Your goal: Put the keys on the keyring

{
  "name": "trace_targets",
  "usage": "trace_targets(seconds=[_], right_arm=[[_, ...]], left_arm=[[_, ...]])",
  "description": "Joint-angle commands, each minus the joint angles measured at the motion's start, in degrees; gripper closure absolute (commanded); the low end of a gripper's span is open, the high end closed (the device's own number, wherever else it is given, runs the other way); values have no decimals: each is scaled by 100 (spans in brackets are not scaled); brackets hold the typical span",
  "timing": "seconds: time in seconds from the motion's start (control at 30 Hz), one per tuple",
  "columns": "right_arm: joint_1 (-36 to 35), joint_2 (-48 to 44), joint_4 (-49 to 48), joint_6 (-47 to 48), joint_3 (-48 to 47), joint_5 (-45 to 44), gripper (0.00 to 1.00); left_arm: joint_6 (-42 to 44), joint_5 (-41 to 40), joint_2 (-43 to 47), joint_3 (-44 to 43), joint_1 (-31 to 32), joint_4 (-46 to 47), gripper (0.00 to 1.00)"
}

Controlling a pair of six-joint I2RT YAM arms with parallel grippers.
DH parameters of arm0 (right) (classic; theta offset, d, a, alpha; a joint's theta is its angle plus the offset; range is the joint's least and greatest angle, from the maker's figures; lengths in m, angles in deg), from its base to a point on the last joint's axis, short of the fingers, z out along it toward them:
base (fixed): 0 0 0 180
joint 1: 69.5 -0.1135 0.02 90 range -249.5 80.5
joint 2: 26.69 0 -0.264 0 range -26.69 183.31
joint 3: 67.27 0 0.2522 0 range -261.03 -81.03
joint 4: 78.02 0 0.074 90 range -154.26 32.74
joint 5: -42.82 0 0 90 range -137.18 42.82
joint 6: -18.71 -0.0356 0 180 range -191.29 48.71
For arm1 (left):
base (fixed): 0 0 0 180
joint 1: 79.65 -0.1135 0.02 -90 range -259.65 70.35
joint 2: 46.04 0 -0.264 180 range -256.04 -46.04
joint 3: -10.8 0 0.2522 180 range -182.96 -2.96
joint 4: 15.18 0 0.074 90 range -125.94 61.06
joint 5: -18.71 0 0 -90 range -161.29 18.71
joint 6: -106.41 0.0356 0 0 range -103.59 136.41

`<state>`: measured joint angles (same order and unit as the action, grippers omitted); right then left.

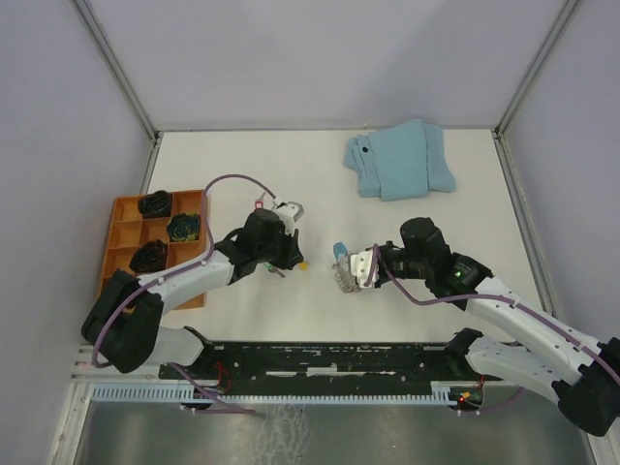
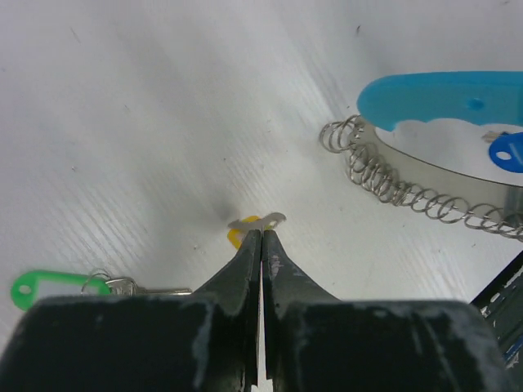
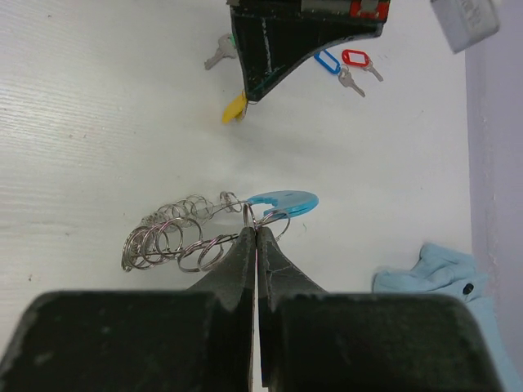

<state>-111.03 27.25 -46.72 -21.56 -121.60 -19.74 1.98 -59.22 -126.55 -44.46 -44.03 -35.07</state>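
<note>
A: The left gripper (image 2: 261, 233), black jaws pinched to a slit, nips the small silver key with a yellow plastic tag (image 2: 270, 218) by its edge.

B: Thin hold. It may twist or slip out.

A: The right gripper (image 3: 257, 232), equally closed, holds the large loop of grey coiled wire with a bright blue plastic section (image 3: 163, 241) nearby, mid-table (image 1: 291, 170).

B: Springy wire. It could sway, and the key may miss.

I note the keyring (image 3: 278, 202): grey wire coil, blue plastic arc, mid tabletop (image 1: 291, 174). Near its left, yellow-tagged key (image 2: 237, 237), green-tagged key (image 2: 49, 287) beside that; red-tagged key (image 3: 357, 59) and blue-tagged key (image 3: 327, 61) paired farther off.
</note>
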Motion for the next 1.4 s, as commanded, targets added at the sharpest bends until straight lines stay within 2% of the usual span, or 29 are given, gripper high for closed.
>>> trace_targets(seconds=[0.0, 0.13, 0.27, 0.63, 1.0, 1.23, 1.37], right_arm=[[-23, -89, -1, -89, -213, 116, 99], [-21, -103, 60, -155, -245, 39, 99], [-25, -52, 205, -174, -324, 5, 99], [-21, 260, -28, -131, -454, 7, 99], [-22, 401, -553, -96, -426, 94, 99], [-22, 528, -743, -63, -406, 169, 99], [-22, 557, -828, -52, -369, 184, 99]], left_arm=[[514, -153, 790, 629, 33, 1754, 97], [959, 115, 1305, 1579, 35, 3629, 97], [1518, 449, 1402, 2322, 33, 5517, 97], [2685, 2093, 799, 2654, 38, 7867, 97], [3209, 2959, 607, 2526, 50, 7909, 97], [3896, 3028, 832, 2302, 293, 6913, 97], [4049, 2909, 943, 2294, 381, 6781, 97]])
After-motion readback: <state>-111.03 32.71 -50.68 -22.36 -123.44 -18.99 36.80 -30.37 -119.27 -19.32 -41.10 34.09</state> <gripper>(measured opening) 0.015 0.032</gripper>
